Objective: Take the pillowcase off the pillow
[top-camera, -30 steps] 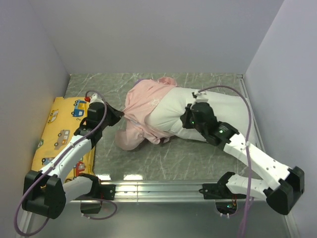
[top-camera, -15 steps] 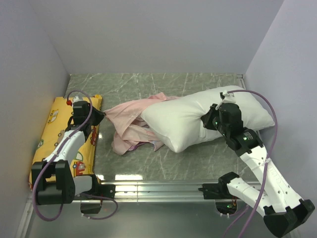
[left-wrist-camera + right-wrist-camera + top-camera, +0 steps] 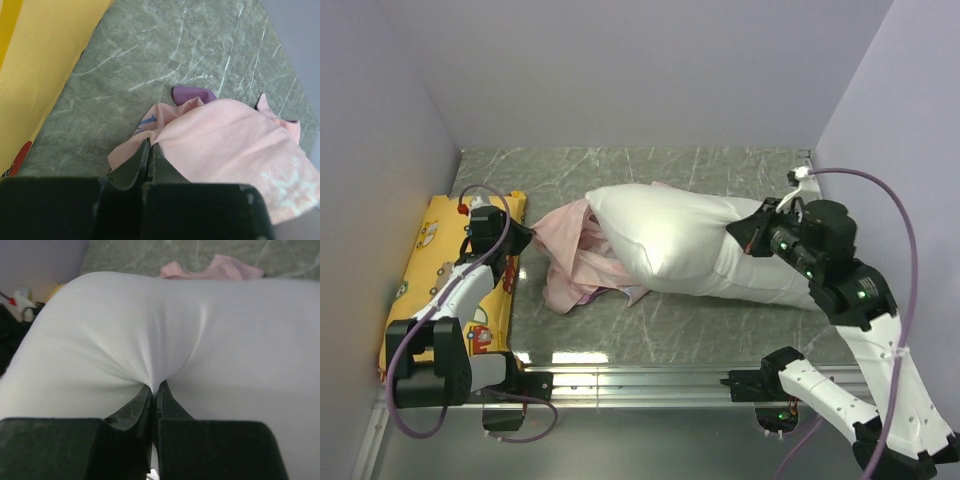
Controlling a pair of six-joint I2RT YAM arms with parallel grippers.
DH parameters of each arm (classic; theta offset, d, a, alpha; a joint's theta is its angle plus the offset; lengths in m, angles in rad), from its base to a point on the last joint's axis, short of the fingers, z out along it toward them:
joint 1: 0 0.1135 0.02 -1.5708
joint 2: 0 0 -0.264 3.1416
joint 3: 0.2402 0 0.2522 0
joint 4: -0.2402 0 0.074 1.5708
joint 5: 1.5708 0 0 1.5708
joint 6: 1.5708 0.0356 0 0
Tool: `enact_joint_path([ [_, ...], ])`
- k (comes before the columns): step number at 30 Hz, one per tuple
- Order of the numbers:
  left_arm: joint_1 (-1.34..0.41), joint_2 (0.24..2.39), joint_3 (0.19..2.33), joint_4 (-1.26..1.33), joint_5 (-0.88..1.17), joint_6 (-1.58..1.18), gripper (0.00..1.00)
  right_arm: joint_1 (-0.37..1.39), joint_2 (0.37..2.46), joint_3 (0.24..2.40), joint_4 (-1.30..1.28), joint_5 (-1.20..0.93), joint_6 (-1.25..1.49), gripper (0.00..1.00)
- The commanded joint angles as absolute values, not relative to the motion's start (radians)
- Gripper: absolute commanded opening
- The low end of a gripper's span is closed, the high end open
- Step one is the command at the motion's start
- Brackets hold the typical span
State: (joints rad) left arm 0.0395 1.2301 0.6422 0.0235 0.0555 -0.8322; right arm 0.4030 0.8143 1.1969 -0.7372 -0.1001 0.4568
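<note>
My left gripper (image 3: 150, 149) pinches pillowcase (image 3: 225, 145) edge, nine o'clock; right gripper (image 3: 155, 389) clamps pillow (image 3: 225, 330), three o'clock. Only overhead shows both.

pillow (image 3: 690, 245) was plain white, no print. pillowcase (image 3: 578, 255) showed mostly pale pink; the left wrist view also caught a purple corner and faint white snowflakes. cushion (image 3: 425, 275) was yellow with small cartoon vehicles and red accents. tabletop (image 3: 690, 325) was grey-green marble pattern with white veins. left arm (image 3: 455, 295) and right arm (image 3: 885, 345) had white links and black joints.
</note>
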Motion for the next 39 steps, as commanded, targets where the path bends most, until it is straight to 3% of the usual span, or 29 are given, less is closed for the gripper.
enact_joint_path([
  [1, 0.037, 1.242, 0.646, 0.089, 0.064, -0.821, 0.00, 0.402, 0.747, 1.331, -0.617, -0.183, 0.498, 0.00],
  [11, -0.044, 1.210, 0.618, 0.103, 0.080, -0.816, 0.01, 0.402, 0.767, 1.220, -0.382, -0.075, 0.560, 0.00],
  [18, -0.179, 1.135, 0.555, 0.087, 0.006, -0.830, 0.01, 0.469, 0.954, 1.045, -0.060, -0.002, 0.589, 0.00],
  [23, -0.189, 1.066, 0.534, 0.052, 0.018, -0.819, 0.12, 0.664, 1.092, 0.864, 0.122, 0.130, 0.607, 0.00],
  [30, -0.212, 0.891, 0.558, -0.079, 0.035, -0.770, 0.28, 0.710, 1.183, 0.694, 0.262, 0.109, 0.709, 0.00],
  [33, -0.215, 0.809, 0.596, -0.162, 0.049, -0.732, 0.38, 0.710, 1.144, 0.692, 0.215, 0.112, 0.703, 0.14],
  [34, -0.215, 0.772, 0.609, -0.181, 0.052, -0.723, 0.43, 0.709, 1.129, 0.696, 0.195, 0.115, 0.698, 0.29],
  [37, -0.219, 0.715, 0.661, -0.257, 0.061, -0.686, 0.50, 0.709, 1.048, 0.725, 0.114, 0.117, 0.677, 0.58],
  [38, -0.221, 0.703, 0.675, -0.271, 0.067, -0.663, 0.51, 0.709, 1.001, 0.732, 0.073, 0.115, 0.670, 0.62],
  [39, -0.227, 0.668, 0.724, -0.309, 0.105, -0.625, 0.56, 0.710, 0.926, 0.758, 0.008, 0.117, 0.646, 0.75],
])
